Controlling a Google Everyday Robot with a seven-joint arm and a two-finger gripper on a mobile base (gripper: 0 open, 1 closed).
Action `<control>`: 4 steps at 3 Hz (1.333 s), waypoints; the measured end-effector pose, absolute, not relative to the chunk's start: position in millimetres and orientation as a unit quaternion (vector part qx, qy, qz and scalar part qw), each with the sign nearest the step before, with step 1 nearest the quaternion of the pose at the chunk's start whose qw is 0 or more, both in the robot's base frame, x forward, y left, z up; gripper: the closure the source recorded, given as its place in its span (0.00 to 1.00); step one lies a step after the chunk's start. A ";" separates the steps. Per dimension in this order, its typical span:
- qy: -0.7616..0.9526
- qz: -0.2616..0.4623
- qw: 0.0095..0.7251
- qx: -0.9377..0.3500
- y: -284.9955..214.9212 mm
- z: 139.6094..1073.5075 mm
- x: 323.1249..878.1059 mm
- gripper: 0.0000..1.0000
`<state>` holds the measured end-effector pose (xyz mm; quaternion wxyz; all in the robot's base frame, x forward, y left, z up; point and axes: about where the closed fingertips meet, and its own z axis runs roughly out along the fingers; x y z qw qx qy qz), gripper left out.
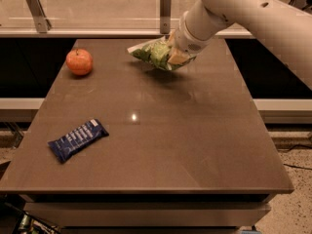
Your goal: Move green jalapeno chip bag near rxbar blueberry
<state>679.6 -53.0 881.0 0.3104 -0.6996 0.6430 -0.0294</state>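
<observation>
1. Gripper [178, 56] is clamping the green jalapeno chip bag [153, 54] at the end farthest from the rxbar blueberry [78, 139]. I am reading the jaws as narrowed onto the crinkled foil, though the wrist is hiding most of them.
2. The bag is hanging just clear of the table [204, 130], judging by the shadow under it. It is well apart from the bar, beyond it and off toward the picture's right.
3. I am watching one relation above all. From the gripper, the bar is lying down the picture and to the left, toward the near edge, so the carry is calling for a long diagonal pull back over the tabletop.
4. The bar's long axis is running on roughly that same diagonal, its farther end pointing toward the bag. The bag's long axis is running across the picture, with its free white seal on the bar's side.
5. I am seeing the apple [79, 61] straight beyond the bar, well apart from it and off the line I am judging the bag should travel.
6. I am aiming to set the bag just beside the bar's farther end without touching it, since a dragging seal could be nudging the light bar away.
</observation>
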 end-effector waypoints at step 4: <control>0.630 -0.047 0.346 -0.694 -47.6 936.4 578.6 1.00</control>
